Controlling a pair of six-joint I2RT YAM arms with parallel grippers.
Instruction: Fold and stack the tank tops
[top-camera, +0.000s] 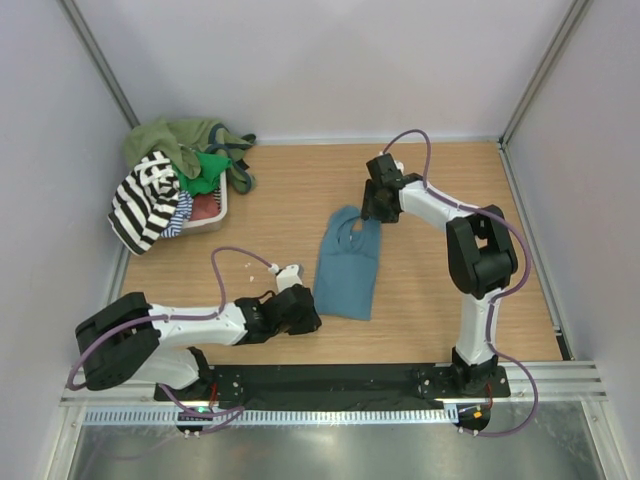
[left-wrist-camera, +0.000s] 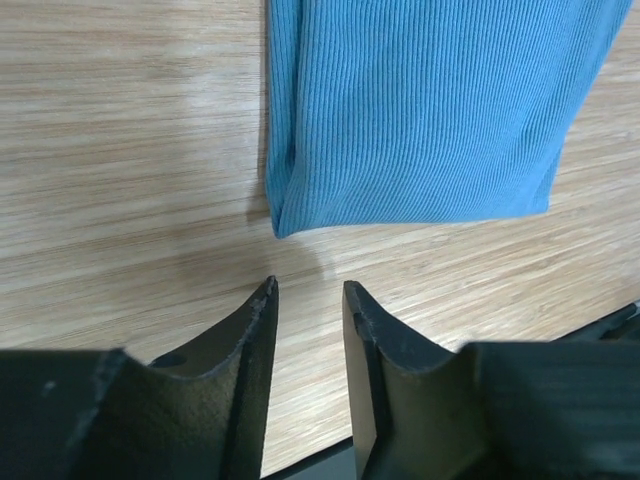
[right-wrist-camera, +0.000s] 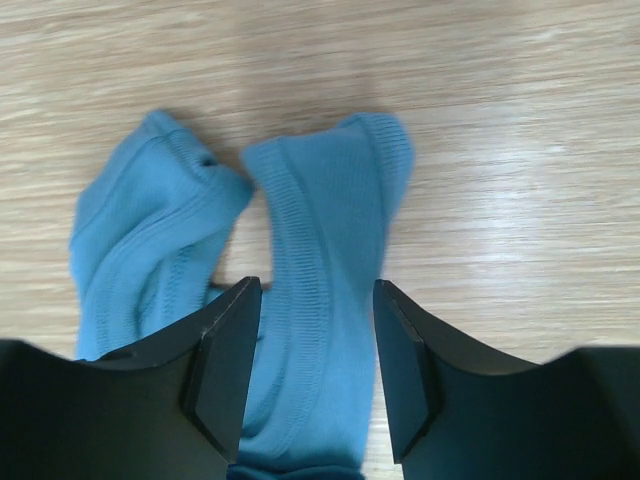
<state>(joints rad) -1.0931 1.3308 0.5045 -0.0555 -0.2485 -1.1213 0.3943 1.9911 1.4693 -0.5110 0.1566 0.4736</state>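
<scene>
While the teal tank top (top-camera: 348, 268) lies as a long narrow strip mid-tabletop (top-camera: 450, 330), the left end effector (left-wrist-camera: 308, 290) sits just near of its near-left corner (left-wrist-camera: 285, 225), jaws slightly parted and holding nothing. The right end effector (right-wrist-camera: 315, 290) hovers at the far end, jaws well apart, with one shoulder strap (right-wrist-camera: 330, 210) running between them, not pinched. At the far left, the other tank tops (top-camera: 165, 185) sit in a heap.
</scene>
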